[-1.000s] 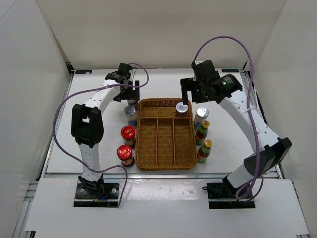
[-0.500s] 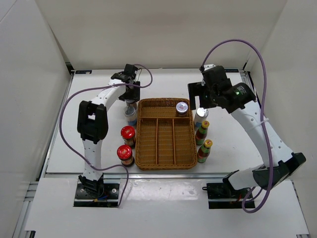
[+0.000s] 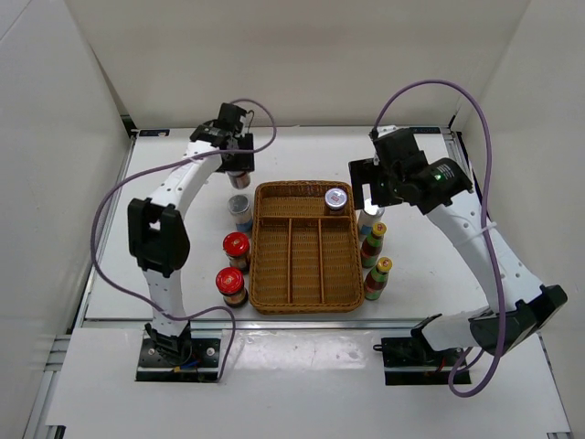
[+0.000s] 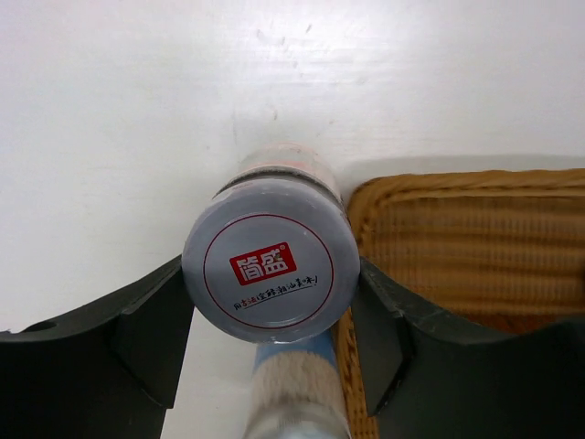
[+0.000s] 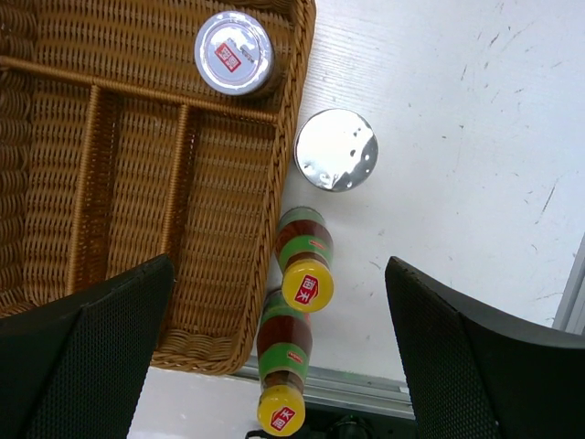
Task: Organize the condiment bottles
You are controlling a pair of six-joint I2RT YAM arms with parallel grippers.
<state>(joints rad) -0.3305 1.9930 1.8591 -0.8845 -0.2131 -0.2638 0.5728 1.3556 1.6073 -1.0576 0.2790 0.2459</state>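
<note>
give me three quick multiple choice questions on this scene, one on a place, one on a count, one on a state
1. Where in the wicker tray does the one silver-lidded jar stand?
A. a near narrow compartment
B. the far wide compartment, right end
C. the far wide compartment, left end

2. How many red-lidded jars stand left of the tray?
A. one
B. two
C. four

3. What is the left gripper doing?
A. closed on a silver-lidded bottle
B. open above the tray
C. closed on a yellow-capped bottle

Answers:
1 B, the top view shows it in the tray's far right corner.
2 B, two red lids line up beside the tray's left wall.
3 A, the left wrist view shows both fingers pressed against the bottle's sides.
</note>
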